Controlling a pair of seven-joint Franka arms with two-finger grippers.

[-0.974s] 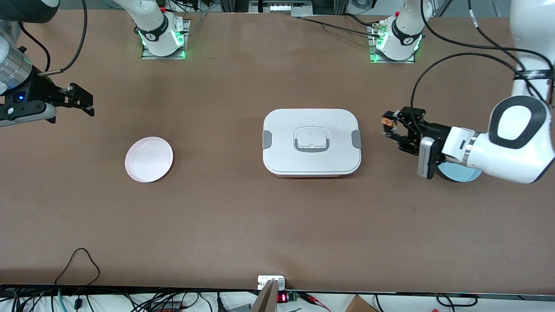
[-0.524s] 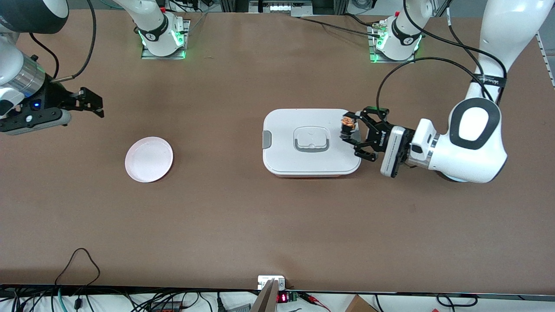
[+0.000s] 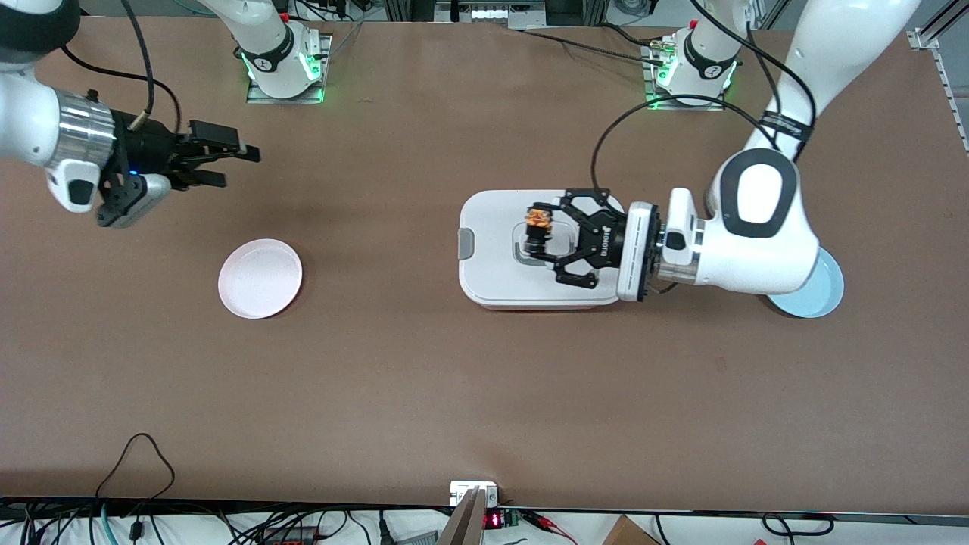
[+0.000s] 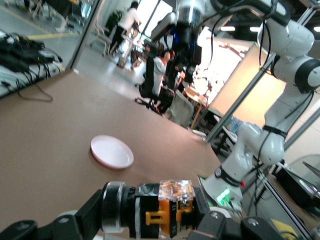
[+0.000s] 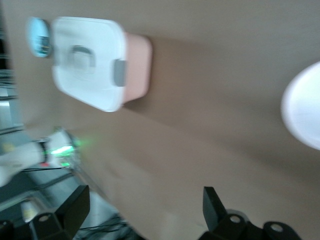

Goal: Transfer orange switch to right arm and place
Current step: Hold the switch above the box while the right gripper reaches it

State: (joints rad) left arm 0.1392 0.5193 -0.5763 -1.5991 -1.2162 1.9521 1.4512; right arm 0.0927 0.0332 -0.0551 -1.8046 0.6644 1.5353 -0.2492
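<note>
Orange switch, pinched in the left gripper over the white box, points toward the right gripper, spread wide above bare table, well apart.

Orange switch clamped sideways between the left gripper's black fingers, pink plate on the brown tabletop (right arm's gripper raised above it)

High front view — two wrist close-ups
</note>
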